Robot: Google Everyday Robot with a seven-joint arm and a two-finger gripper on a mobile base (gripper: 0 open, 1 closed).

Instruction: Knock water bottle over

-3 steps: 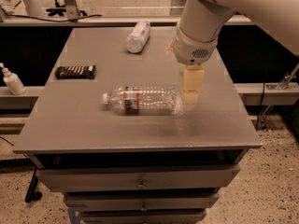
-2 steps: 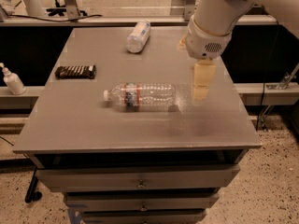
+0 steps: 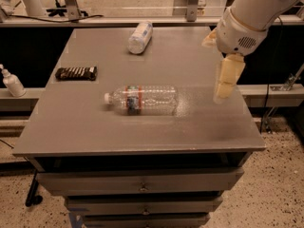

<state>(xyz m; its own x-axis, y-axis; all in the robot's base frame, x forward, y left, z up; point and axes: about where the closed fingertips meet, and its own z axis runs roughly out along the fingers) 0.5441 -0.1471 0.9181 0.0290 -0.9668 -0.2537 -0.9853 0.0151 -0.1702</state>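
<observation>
The water bottle (image 3: 142,99), clear ribbed plastic with a white cap and a red-white-blue label band, lies on its side in the middle of the grey table (image 3: 95,127), cap pointing left. My gripper (image 3: 223,89) hangs from the white arm over the table's right side, well to the right of the bottle's base and apart from it. It holds nothing.
A shorter white-wrapped container (image 3: 140,37) lies on its side at the back of the table. A dark snack bar (image 3: 76,73) lies at the left. A small white pump bottle (image 3: 11,81) stands on a ledge to the left. Drawers sit below the table front.
My gripper has moved to the right and up, away from the bottle's base. The bottle lies still in the same place.
</observation>
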